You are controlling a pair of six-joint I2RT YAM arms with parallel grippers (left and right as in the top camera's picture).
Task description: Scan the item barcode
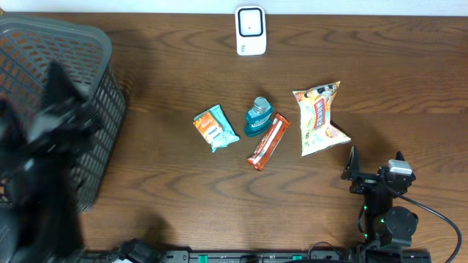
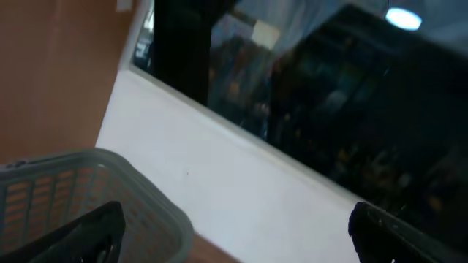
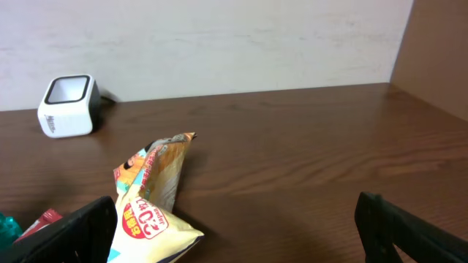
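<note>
Four items lie on the table [image 1: 183, 66], all on the robot's side of the white scanner [image 1: 250, 31], which stands at the far edge.

- **Chips bag** [image 1: 319, 118]: it is to the right of the scanner. Its long axis runs about toward the scanner and away from it, a little tilted, and its wider end is on the robot's side.
- **Snack bar** [image 1: 268, 142]: it is almost straight in front of the scanner. It lies diagonally, with its far end turned to the right.
- **Teal bottle** [image 1: 257, 117]: it lies just beside the bar, on the scanner's side, with its cap pointing toward the scanner.
- **Small orange packet** [image 1: 215, 128]: it is a little to the left of the scanner's line and also lies diagonally.

The right gripper [image 1: 374, 164] is farther from the scanner than the chips bag, and to the right. Its jaws are spread wide and hold nothing. In its wrist view the bag lies ahead of the jaws, toward the left finger (not between them), and the scanner stands behind it by the wall.

The left gripper [image 2: 234, 241] is far to the left of the scanner, over the grey basket [image 1: 102, 88]. Its jaws also stand wide apart and are empty, well apart from every item.
</note>
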